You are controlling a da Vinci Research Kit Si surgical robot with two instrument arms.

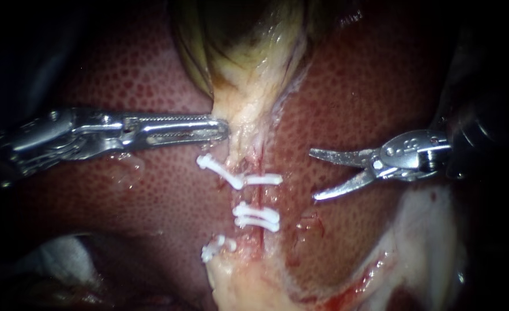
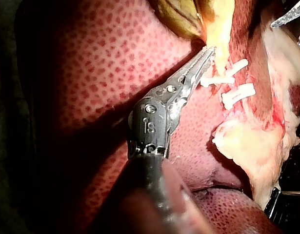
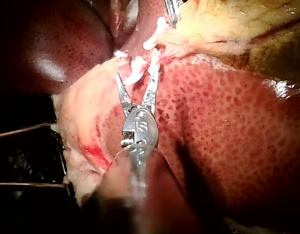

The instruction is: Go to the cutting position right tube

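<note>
Below the gallbladder's pale stalk [image 1: 248,109], the right tube [image 1: 260,197] runs down as a thin reddish strand, crossed by one white clip [image 1: 264,179] above and a pair of clips [image 1: 257,216] below. My right instrument [image 1: 313,175] hovers near it over the liver [image 1: 369,86], its curved blades spread wide and holding nothing. My left instrument [image 1: 224,129] rests closed jaws against the stalk. The tube looks soft, wet and easily torn, and I judge the bare stretch between the clips the place to straddle.
</note>
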